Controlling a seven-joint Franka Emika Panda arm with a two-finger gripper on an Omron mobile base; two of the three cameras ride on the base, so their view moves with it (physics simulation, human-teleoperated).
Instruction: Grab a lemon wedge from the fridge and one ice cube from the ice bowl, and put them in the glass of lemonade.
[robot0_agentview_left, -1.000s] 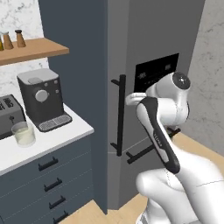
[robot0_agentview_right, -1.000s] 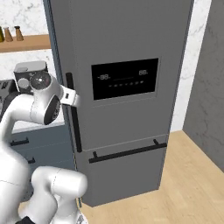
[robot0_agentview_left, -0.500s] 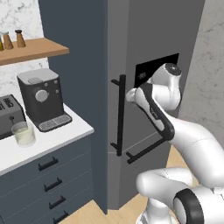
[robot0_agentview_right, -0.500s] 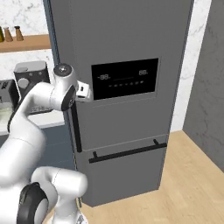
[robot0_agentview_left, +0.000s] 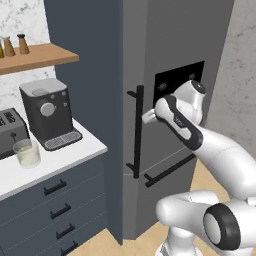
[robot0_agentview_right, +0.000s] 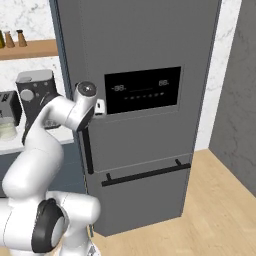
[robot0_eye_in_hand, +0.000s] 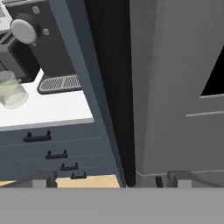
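Left base view: my pincer (robot0_agentview_left: 148, 116), jaws spread, has advanced from 3 o'clock onto the fridge (robot0_agentview_left: 170, 45) handle (robot0_agentview_left: 137, 131); door shut, lemon wedge unreached.

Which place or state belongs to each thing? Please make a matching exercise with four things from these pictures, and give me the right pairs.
Things:
1. fridge
2. glass of lemonade
3. coffee machine
4. claw

Places or states:
A. on the white counter, in front of the toaster
B. open, close to the long vertical fridge handle
C. door closed, black display panel on the front
D. on the counter under the wooden shelf, beside the fridge

Right pairs: 1-C, 2-A, 3-D, 4-B
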